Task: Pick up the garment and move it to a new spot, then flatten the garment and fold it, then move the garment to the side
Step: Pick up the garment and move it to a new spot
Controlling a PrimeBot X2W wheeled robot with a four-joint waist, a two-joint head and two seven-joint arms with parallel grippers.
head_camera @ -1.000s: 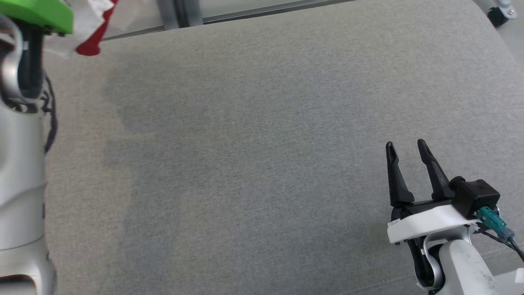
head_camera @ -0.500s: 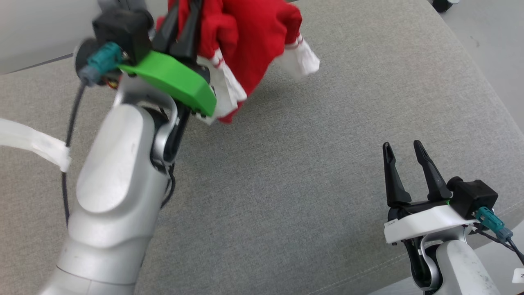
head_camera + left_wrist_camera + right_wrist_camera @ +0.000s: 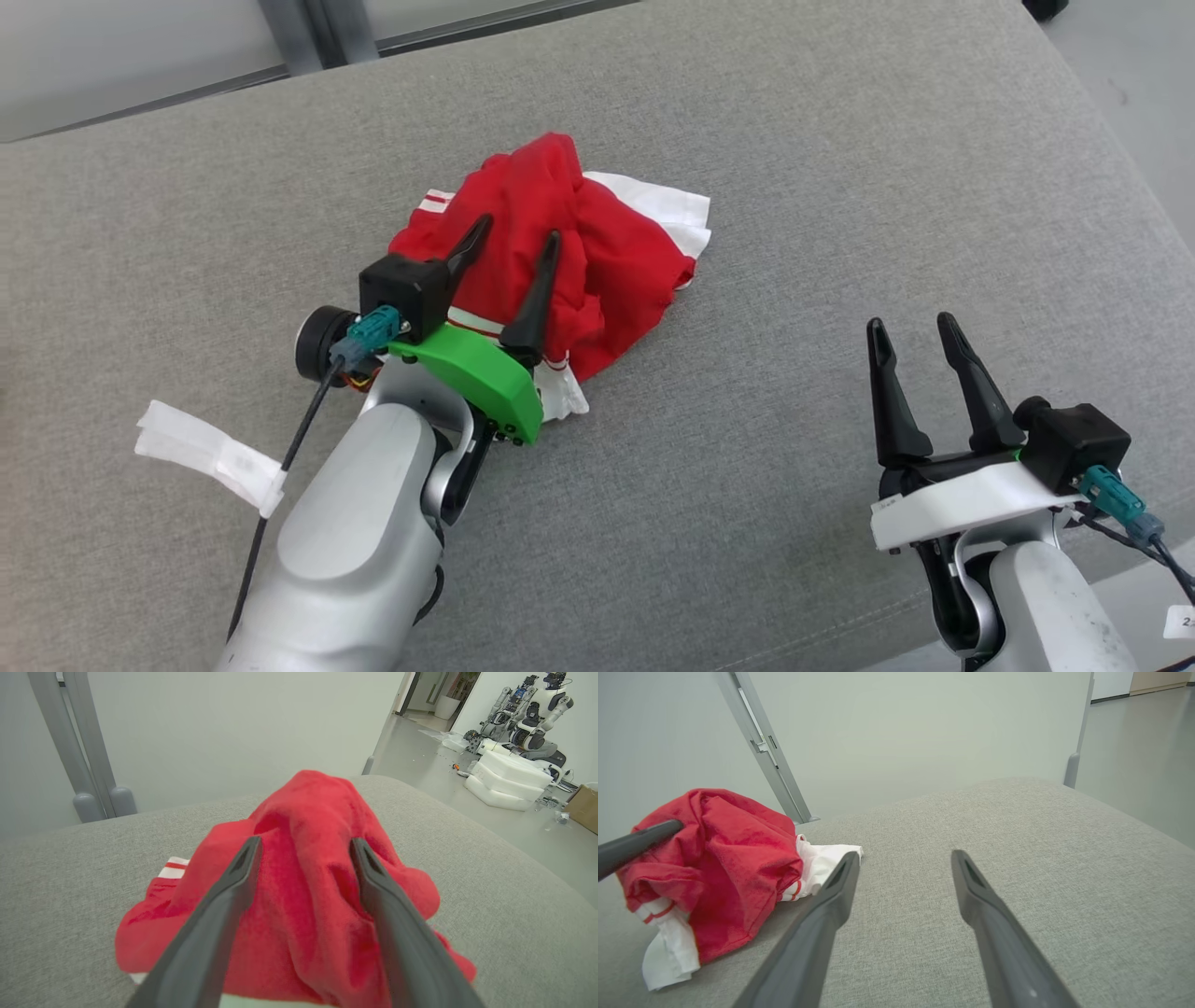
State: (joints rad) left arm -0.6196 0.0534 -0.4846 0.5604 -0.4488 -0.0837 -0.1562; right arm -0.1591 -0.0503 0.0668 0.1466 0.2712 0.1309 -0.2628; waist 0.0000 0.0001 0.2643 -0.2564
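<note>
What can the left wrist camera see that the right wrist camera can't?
Left wrist camera's extras: other robots and white foam blocks on the floor far off. Right wrist camera's extras: the right gripper, its fingers open over bare grey cushion. Both: the crumpled red garment lying on that cushion, with the open left gripper at it.

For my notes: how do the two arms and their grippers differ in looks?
Both arms are silver-grey, each gripper with two long, tapered dark fingers, a black camera box and a teal plug on a dark cable. The left gripper has a green plate; the right gripper has a white plate. White tape is wrapped round the left cable.
</note>
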